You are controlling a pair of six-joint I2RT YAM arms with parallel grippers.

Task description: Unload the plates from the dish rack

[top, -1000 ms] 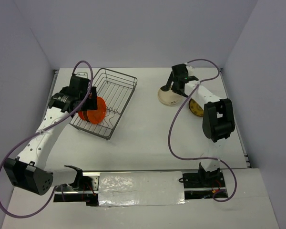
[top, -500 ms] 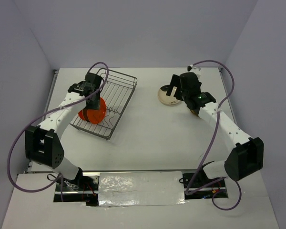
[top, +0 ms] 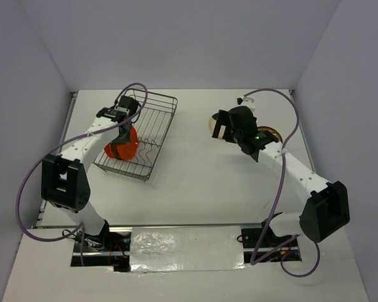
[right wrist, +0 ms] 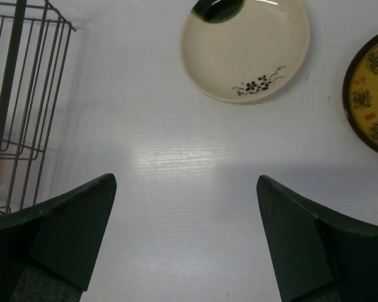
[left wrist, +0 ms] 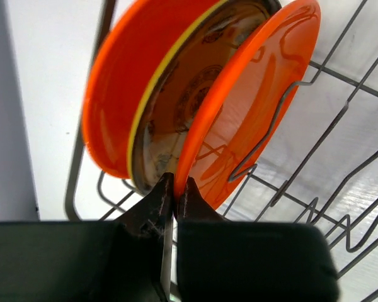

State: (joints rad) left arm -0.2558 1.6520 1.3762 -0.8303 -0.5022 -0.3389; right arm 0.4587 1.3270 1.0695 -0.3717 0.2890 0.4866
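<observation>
Three plates [left wrist: 170,113] stood packed on edge at the 8 o'clock corner of the dish rack [top: 152,121], its wavy divider [left wrist: 274,126] crossing the front orange plate [left wrist: 252,94], while the bars [top: 157,113] toward 1 o'clock lay open. Bare table [right wrist: 189,163] separated the rack from the cream plate [right wrist: 246,47] at 3 o'clock.

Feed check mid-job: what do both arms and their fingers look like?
The left arm and right arm are white links with black joint housings, each trailed by a purple cable. A small green light glows on the right arm. The left fingers are dark, thin and tapering; the right fingers dark, broad wedges.
</observation>
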